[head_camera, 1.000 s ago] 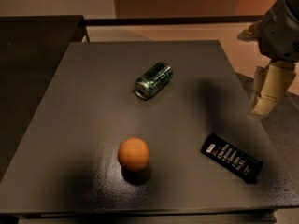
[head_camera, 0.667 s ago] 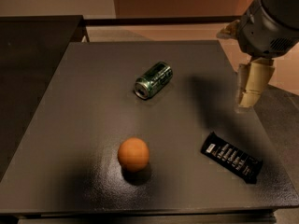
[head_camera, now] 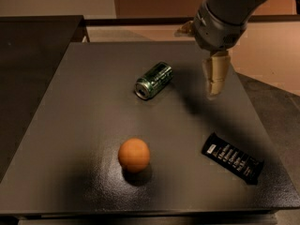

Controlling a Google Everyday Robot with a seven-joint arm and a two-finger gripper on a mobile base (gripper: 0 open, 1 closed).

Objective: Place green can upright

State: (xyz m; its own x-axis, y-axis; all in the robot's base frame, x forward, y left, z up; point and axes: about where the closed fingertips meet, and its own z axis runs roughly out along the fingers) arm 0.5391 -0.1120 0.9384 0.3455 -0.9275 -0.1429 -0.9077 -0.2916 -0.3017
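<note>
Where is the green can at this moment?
The green can lies on its side on the dark table, past the orange ball, toward the far edge. The gripper hangs apart from it, to its right in the camera view.

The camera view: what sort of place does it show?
Probably a robot test area: a dark table holds a green can lying sideways, an orange ball and a black packet, and the gripper hangs above it, right of the can.

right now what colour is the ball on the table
Orange ball, camera view; gripper hangs right of the green can.
</note>
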